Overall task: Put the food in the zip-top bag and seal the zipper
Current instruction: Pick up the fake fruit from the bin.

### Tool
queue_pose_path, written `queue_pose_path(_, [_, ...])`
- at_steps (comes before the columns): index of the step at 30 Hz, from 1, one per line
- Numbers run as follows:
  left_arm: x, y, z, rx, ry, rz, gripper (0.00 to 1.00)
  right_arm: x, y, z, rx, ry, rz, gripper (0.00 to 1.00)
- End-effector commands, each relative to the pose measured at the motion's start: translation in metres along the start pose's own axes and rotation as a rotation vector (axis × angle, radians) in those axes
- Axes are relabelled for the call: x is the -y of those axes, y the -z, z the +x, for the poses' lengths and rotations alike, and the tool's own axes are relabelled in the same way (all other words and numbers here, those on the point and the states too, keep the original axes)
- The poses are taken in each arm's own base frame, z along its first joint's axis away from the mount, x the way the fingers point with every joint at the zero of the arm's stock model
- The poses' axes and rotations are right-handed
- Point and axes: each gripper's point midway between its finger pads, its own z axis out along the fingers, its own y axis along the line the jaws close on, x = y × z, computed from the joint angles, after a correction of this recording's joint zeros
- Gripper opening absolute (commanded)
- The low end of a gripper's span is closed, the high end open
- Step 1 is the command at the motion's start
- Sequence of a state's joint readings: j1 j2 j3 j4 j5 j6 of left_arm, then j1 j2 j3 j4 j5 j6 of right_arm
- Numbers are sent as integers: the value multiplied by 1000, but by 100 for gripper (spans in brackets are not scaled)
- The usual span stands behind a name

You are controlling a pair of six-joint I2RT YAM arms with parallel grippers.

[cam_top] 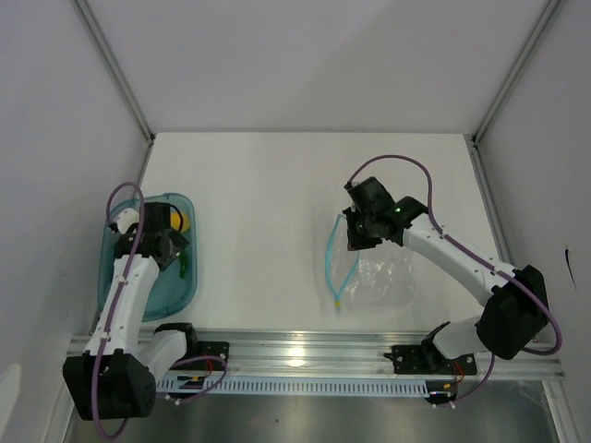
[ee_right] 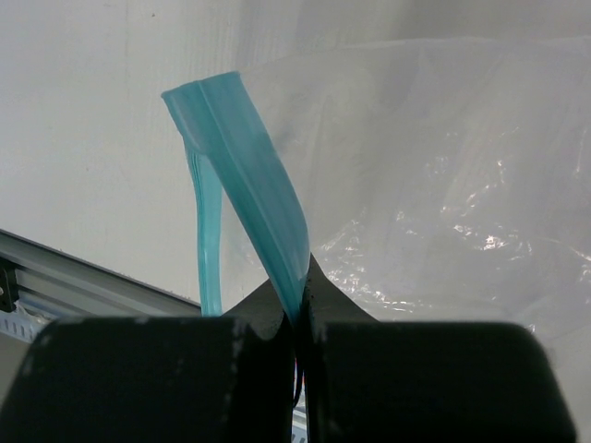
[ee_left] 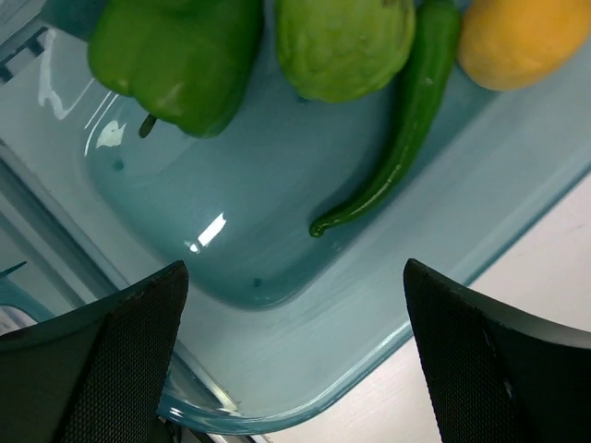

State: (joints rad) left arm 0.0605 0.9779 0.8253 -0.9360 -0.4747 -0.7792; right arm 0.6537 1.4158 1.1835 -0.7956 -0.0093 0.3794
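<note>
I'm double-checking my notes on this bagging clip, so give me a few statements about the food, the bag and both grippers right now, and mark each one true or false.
1. The right gripper is shut on the zipper of the zip-top bag. True.
2. The left gripper is holding the green chili. False: its jaws stand wide open over the teal tray and hold nothing.
3. The orange fruit is inside the bag. False: it lies in the tray, next to the chili.
4. The chili lies between a green piece and the orange fruit. True.
</note>
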Motion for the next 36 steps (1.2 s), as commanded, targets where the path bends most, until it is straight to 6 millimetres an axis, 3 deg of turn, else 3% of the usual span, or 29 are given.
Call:
queue_pose_path(1, [-12, 0, -13, 20, 89, -66, 100, -1, -1, 1, -8, 24, 0, 0])
queue_pose_path(8, [-45, -15, -22, 28, 232, -232, 99, -1, -5, 3, -26, 24, 2, 0])
queue_pose_path(20, [-76, -42, -23, 14, 380, -386, 99, -1, 1, 4, -30, 38, 15, 0])
queue_pose_path(28, [-77, -54, -36, -1, 456, -378, 99, -4, 0, 8, -43, 33, -1, 0])
queue_pose_path(36, [-62, -68, -46, -23, 469, -342, 100, -4, 0, 10, -46, 32, -6, 0])
